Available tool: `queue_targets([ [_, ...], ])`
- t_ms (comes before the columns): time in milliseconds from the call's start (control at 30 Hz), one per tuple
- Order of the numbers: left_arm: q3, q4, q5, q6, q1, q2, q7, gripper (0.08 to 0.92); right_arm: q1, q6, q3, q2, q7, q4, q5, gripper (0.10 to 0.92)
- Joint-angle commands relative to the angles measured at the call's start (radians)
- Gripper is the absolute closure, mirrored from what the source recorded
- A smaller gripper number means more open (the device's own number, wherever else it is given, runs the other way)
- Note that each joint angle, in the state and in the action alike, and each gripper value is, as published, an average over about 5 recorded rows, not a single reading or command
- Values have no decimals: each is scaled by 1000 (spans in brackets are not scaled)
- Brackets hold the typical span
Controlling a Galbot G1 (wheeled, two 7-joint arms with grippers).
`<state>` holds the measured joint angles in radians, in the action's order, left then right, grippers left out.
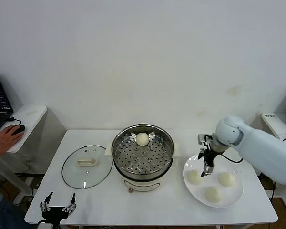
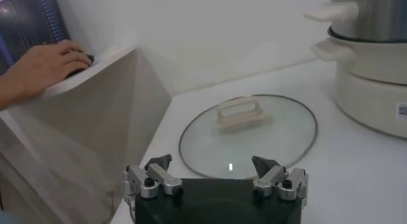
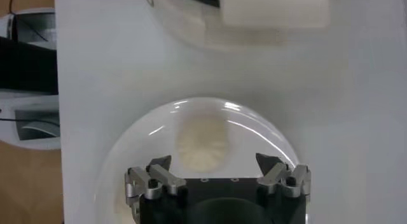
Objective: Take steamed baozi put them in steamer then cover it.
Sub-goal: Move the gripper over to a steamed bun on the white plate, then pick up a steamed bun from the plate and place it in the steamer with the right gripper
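Observation:
The steamer (image 1: 142, 183) stands mid-table with one baozi (image 1: 142, 139) on its perforated tray. Three more baozi (image 1: 194, 177) (image 1: 226, 179) (image 1: 212, 193) lie on a white plate (image 1: 237, 192) to its right. My right gripper (image 1: 207, 167) hangs open just above the plate's left part. In the right wrist view its fingers straddle a baozi (image 3: 202, 142) below without touching it. The glass cover (image 1: 87, 166) lies flat on the table left of the steamer. My left gripper (image 1: 58, 202) waits open at the front left edge, the cover (image 2: 248, 133) ahead of it.
A side table (image 1: 26, 117) stands at the far left with a person's hand (image 1: 7, 138) on a mouse beside a laptop. Another stand (image 1: 276, 121) is at the far right. The steamer's handle (image 3: 273, 9) juts toward the plate.

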<state>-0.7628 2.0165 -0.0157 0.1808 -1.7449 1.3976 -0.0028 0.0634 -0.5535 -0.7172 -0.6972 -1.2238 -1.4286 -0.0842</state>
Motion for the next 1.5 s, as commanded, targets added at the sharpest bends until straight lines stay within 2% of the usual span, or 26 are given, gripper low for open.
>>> queue_targets([
  [33,0,-1,-1,0,0,0,1,177,63,1,29,-14,28,11,-51,203],
  [1000,6,-26,-8,-3,3,3,-2,177,109,22,46,-71,43,74,-84,204],
  [1100,6,-26,-9,-3,2,3,-1,177,114,22,52,-71,43,76,-83,241],
  [1333,7,-26,-10,-3,0,4,-2,177,119,20,60,-65,38,72,-79,406],
  [1500,9,-24,-13,-4,-3,7,-3,177,122,18,72,-56,36,66,-76,434],
])
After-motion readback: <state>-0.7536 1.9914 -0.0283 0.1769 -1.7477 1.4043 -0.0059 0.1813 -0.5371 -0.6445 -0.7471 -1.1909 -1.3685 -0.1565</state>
